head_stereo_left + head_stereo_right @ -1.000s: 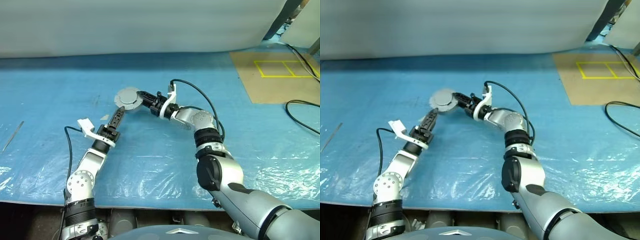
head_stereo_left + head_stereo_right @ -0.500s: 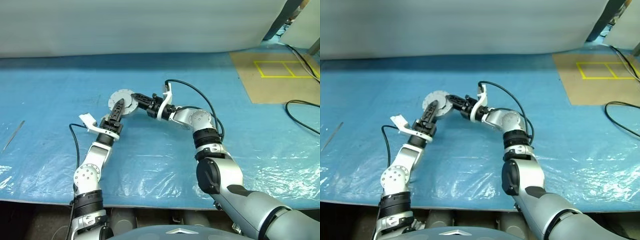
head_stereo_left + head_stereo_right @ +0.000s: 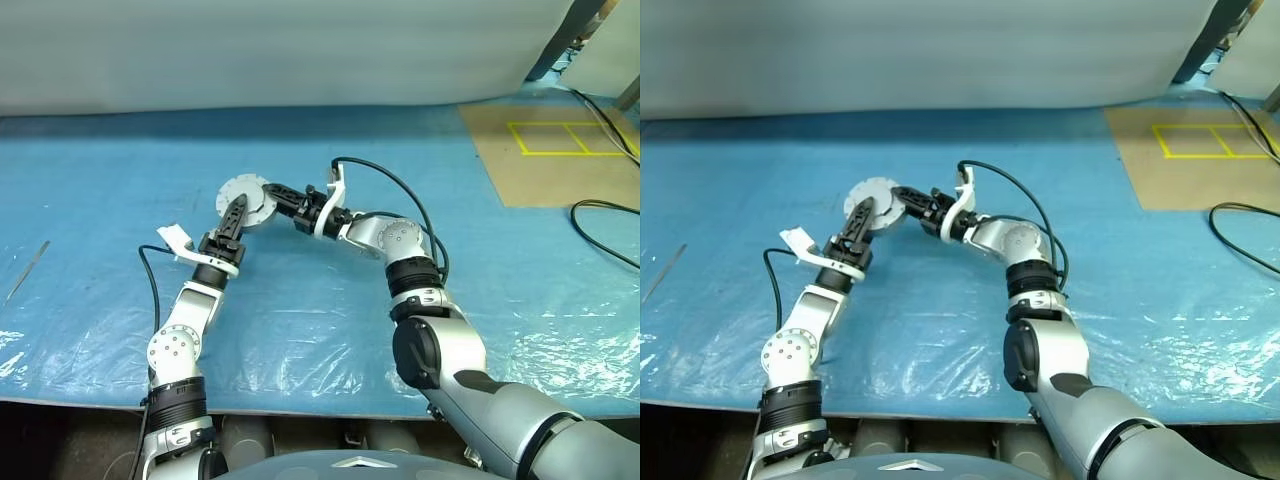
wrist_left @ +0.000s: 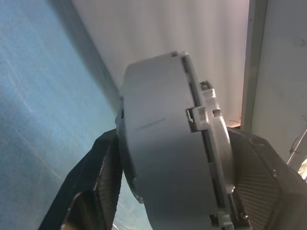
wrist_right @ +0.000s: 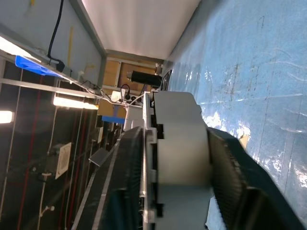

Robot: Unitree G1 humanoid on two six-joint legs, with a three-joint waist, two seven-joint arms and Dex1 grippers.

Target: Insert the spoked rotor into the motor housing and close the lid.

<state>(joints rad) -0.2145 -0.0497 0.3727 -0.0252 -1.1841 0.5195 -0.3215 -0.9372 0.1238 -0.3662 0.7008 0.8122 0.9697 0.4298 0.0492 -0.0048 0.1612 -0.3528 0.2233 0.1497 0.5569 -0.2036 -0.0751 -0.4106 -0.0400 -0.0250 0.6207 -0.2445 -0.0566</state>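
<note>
Bright, even light; glare on the blue plastic sheet (image 3: 300, 330); wrist views blurred.

Both arms reach forward and converge at centre. Left gripper (image 3: 236, 208) and right gripper (image 3: 272, 192) each have fingers straddling one round grey assembly (image 3: 247, 197), held off the surface.
</note>
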